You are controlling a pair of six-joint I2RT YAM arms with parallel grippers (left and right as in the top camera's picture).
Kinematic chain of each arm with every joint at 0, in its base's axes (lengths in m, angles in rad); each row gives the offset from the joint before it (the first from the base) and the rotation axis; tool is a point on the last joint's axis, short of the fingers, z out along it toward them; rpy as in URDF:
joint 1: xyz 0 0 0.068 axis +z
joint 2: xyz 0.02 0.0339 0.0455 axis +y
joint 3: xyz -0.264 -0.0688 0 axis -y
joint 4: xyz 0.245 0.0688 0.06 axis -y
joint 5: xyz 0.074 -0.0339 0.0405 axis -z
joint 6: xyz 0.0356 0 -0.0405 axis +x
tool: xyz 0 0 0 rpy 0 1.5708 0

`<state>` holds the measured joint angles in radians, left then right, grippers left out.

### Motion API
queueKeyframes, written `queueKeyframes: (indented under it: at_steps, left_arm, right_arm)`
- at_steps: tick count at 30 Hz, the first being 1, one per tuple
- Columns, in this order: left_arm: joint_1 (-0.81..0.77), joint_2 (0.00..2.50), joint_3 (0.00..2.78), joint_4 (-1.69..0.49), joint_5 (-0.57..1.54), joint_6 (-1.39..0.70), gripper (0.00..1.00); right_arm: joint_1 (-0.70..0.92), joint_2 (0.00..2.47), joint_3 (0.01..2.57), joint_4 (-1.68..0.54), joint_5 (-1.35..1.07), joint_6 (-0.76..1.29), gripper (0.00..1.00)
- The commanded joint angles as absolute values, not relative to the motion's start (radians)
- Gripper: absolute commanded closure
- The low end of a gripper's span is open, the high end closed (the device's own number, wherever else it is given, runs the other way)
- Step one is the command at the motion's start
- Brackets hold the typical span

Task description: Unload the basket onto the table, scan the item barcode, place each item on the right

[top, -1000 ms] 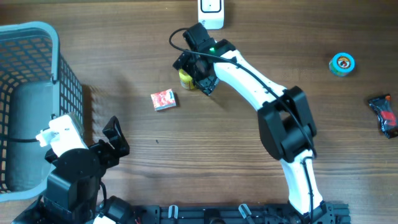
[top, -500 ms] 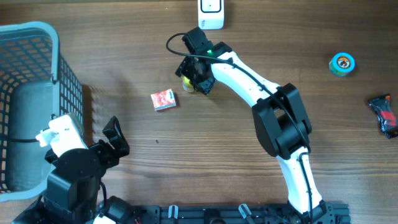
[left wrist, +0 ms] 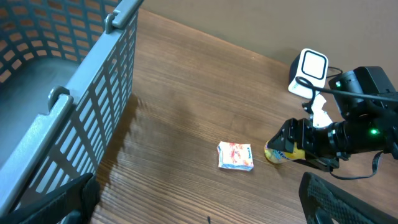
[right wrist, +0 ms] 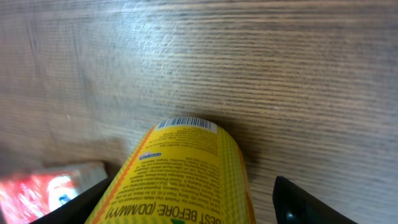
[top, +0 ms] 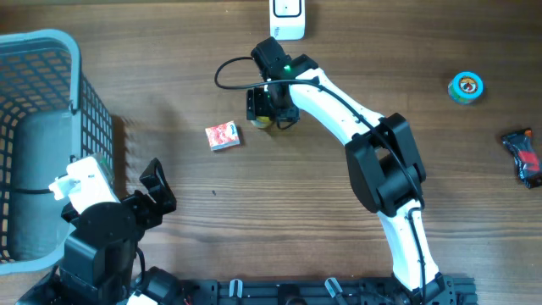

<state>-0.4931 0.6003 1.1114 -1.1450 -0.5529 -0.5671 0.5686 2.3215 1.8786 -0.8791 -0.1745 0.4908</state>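
While the right gripper (top: 264,112) straddles the yellow can (right wrist: 186,168), grip unclear, carrying it to the scanner (top: 287,17) at twelve o'clock seemingly remains.

Soft, even light from above fills the overhead view, which is sharp throughout, with little shadow on the wooden bench (top: 169,76). In the left wrist view the basket (left wrist: 93,87) throws a faint barred shadow rightward. The right wrist view shows pale glare across the far wood, and the yellow container (right wrist: 186,180) looms close, its print slightly soft.
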Motion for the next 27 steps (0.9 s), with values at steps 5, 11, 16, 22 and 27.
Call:
queueKeyframes:
  at_steps: [5, 11, 16, 22, 27]
  left_arm:
    - [-0.5, 0.603, 1.107, -1.145, -0.57, -0.584, 0.0]
    - [-0.5, 0.603, 1.107, -1.146, -0.57, -0.584, 0.0]
    - [-0.5, 0.603, 1.107, -1.146, -0.57, -0.584, 0.0]
    - [-0.5, 0.603, 1.107, -1.145, -0.57, -0.584, 0.0]
    - [-0.5, 0.603, 1.107, -1.145, -0.57, -0.584, 0.0]
  right_arm:
    - [0.551, 2.336, 1.874, -0.887, -0.151, 0.255, 0.13]
    - [0.551, 2.336, 1.874, -0.882, -0.155, 0.02, 0.01]
    - [0.551, 2.334, 1.874, -0.888, -0.154, -0.094, 0.0]
    - [0.553, 2.294, 1.876, -0.907, -0.154, 0.023, 0.0]
    - [0.552, 2.213, 1.911, -0.983, -0.154, 0.273, 0.0]
